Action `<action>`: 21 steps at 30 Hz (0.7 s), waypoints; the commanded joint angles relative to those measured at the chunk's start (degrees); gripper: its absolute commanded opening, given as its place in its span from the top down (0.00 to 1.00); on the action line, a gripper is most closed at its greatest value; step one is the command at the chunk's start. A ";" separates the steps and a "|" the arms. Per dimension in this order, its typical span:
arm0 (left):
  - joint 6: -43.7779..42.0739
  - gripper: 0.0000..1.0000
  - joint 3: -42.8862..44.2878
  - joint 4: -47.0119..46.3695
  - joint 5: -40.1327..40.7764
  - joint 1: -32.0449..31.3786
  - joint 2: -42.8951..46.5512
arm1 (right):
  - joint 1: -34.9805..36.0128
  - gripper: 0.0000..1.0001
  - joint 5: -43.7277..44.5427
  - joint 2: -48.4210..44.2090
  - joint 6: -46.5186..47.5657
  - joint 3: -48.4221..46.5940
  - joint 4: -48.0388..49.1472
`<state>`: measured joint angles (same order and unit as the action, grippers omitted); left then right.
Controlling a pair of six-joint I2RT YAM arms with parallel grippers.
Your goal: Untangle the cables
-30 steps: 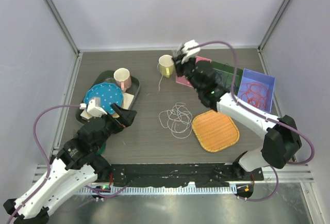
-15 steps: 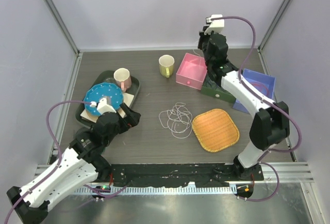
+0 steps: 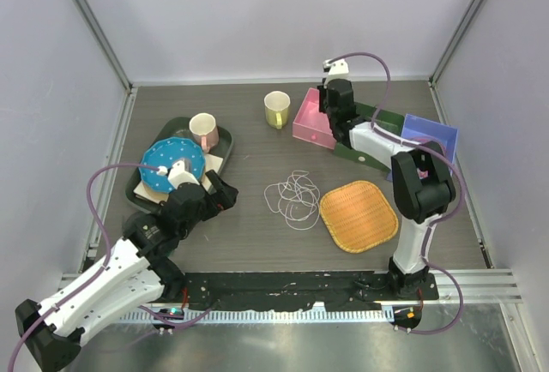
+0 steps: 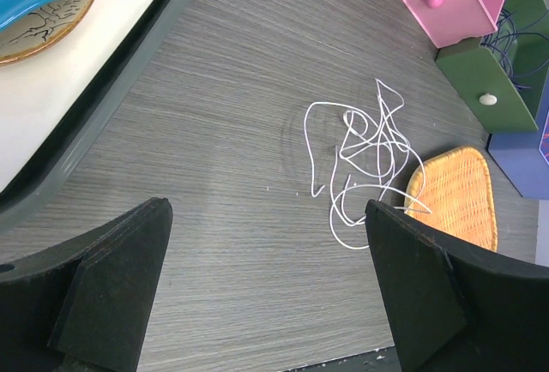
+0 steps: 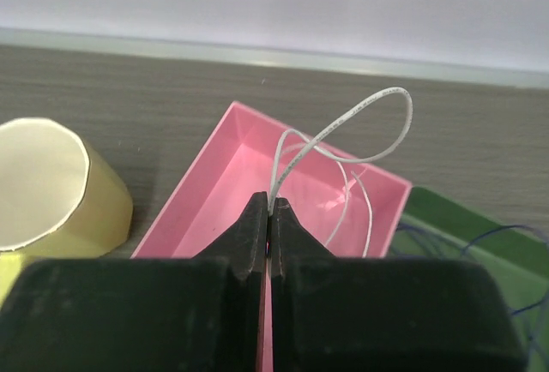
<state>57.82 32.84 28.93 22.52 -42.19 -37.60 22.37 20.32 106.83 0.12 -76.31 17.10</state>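
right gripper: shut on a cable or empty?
Shut on a white cable: the right gripper's fingers are pressed together, the cable looping up from between them over the pink box.

Bare table (image 3: 244,218) left of the white cables (image 3: 296,199) — woven mat (image 3: 358,215) crowds their right.

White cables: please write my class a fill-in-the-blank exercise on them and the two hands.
The right hand is shut on a thin ____ cable.
That cable loops above the ____ box.
The left hand is wide ____, holding nothing.
The loose tangle lies beside the woven ____ mat.
Missing words: white; pink; open; orange.
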 commanded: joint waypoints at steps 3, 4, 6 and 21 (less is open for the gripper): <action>-1.22 0.00 -0.23 -2.65 1.21 0.18 0.69 | 0.13 0.99 -5.73 4.79 -9.24 -0.50 1.01; -1.22 0.00 -0.23 -2.56 1.12 0.18 0.78 | 0.22 0.99 -5.90 5.14 -10.48 -0.76 -1.00; -1.22 0.00 -0.32 -2.65 1.21 0.27 0.69 | 0.22 0.97 -6.52 5.32 -11.54 -0.85 -1.89; -1.92 0.00 -1.29 -7.13 -4.06 0.27 -3.70 | 5.74 0.07 -9.07 -16.02 -4.61 8.01 -10.05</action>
<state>57.54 32.27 26.39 20.82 -42.19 -40.05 23.33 11.94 102.43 -9.08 -72.93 8.38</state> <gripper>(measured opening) 0.996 0.913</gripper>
